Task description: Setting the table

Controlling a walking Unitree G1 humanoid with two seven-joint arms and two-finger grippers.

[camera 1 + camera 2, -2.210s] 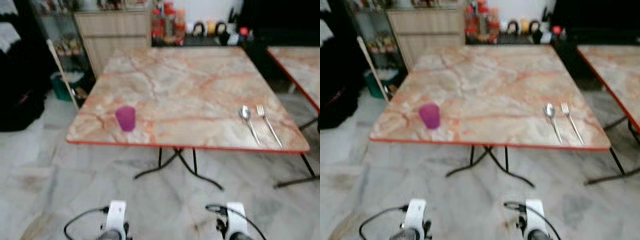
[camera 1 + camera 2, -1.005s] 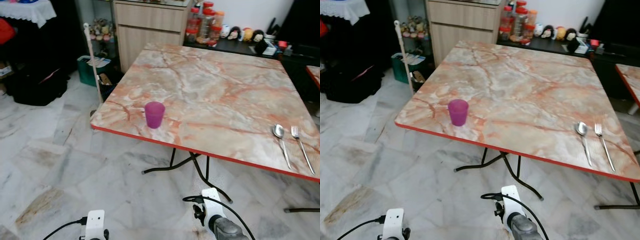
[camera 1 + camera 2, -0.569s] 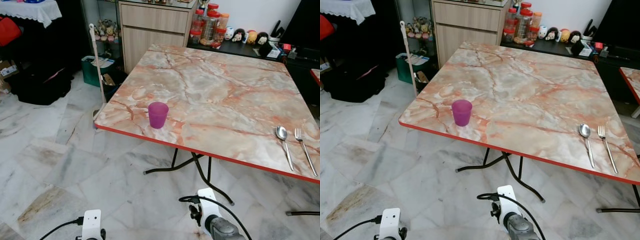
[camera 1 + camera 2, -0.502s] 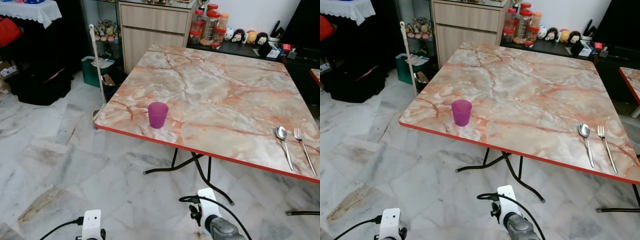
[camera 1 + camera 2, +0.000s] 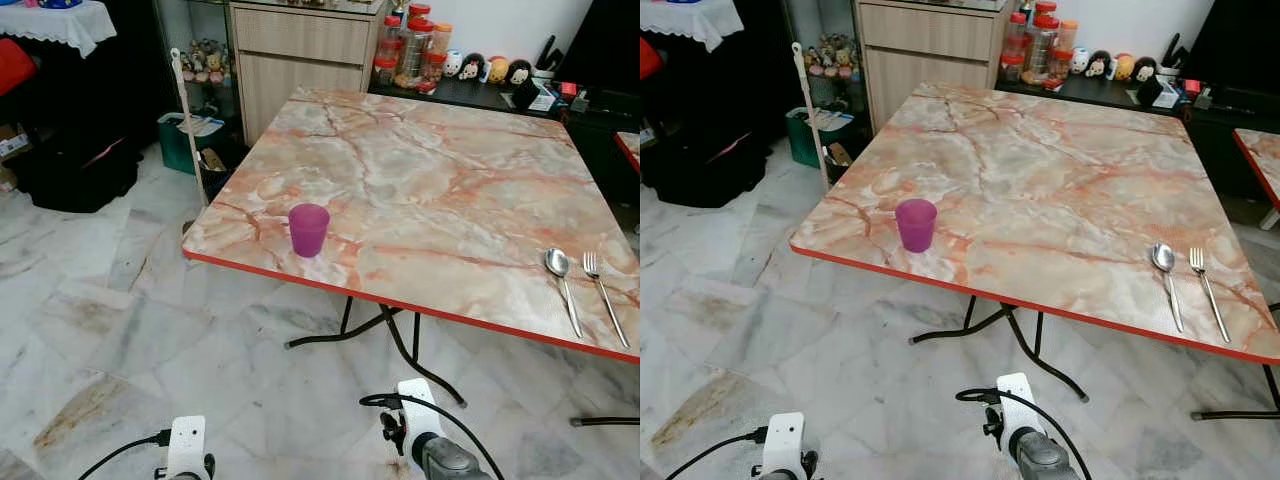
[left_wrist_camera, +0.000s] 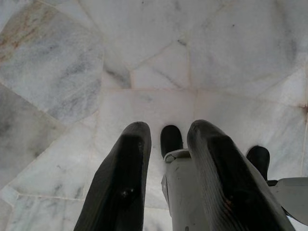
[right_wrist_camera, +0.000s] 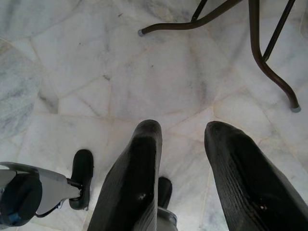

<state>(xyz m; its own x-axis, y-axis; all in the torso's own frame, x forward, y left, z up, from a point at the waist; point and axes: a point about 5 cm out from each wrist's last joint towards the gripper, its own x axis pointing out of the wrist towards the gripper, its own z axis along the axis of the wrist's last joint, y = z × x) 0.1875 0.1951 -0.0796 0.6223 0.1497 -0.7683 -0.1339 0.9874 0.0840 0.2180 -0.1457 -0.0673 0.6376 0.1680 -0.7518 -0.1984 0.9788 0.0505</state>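
Purple translucent cup (image 5: pixel 308 229) upright near table (image 5: pixel 420 170) edge, ahead of both hanging grippers; left gripper (image 6: pixel 166 139), right gripper (image 7: pixel 183 139) fingers apart, empty.

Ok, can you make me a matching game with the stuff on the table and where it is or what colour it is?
Things:
1. cup
2. spoon
3. fork
4. jars

Matches:
A. silver, closest to the table's right edge
B. red lids, on the dark shelf beyond the table's far edge
C. purple, standing upright near the front left corner
D. silver, lying just left of the fork

Pairs: 1-C, 2-D, 3-A, 4-B
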